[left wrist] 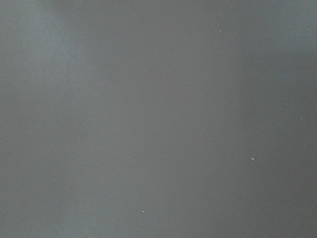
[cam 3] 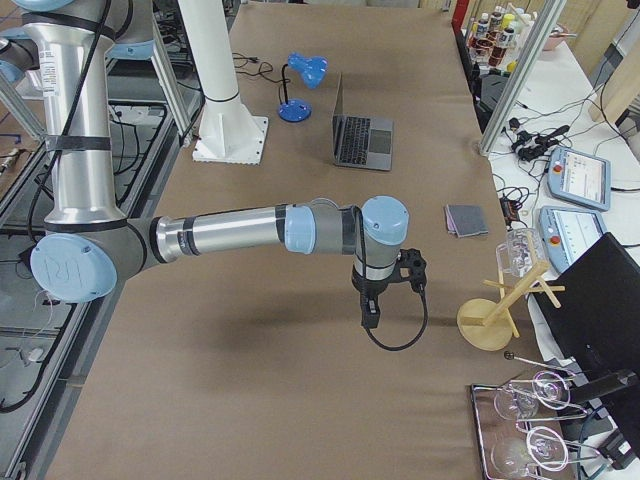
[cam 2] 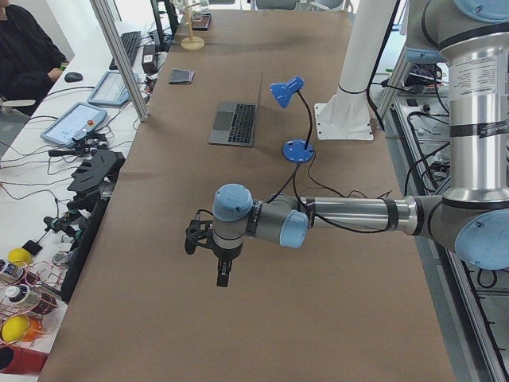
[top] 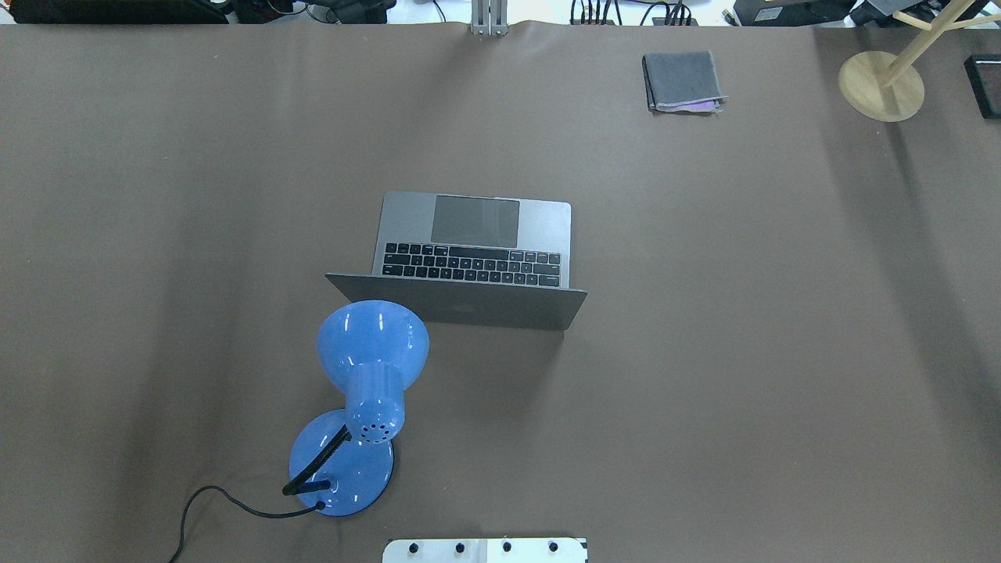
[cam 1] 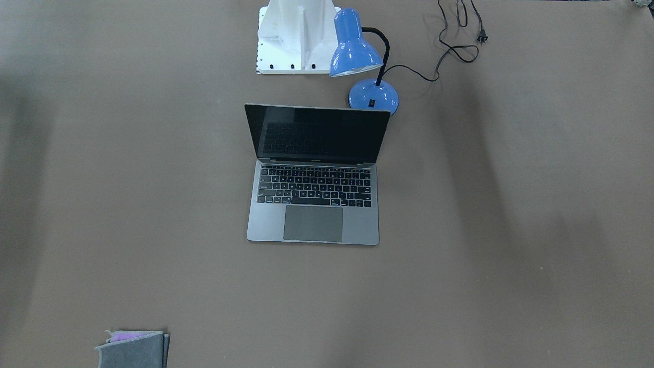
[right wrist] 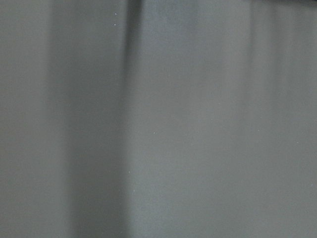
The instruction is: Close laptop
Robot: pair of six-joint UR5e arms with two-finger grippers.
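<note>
Now, laptop (cam 1: 312, 204): open at the middle of the brown bench (cam 1: 511, 214), lid near upright, dark screen turned away from the robot, keyboard and trackpad on the operators' side.
Lamp (top: 371, 344): blue gooseneck, standing just behind the lid on the robot's left; its black cord lies loose on the bench.
Left arm (cam 2: 350, 213): stretched out low over bare bench toward the robot's left end, well apart from the laptop.
Left jaws: pointing down, seen from the side only; whether parted or closed cannot be told.
Right arm (cam 3: 230, 232): reaching over bare bench toward the robot's right end, also well apart from the laptop.
Right jaws: pointing down; their state cannot be told either.
Cloth (top: 682, 80): grey, folded, near the far edge.
Wrist cameras: plain bench surface only.
</note>
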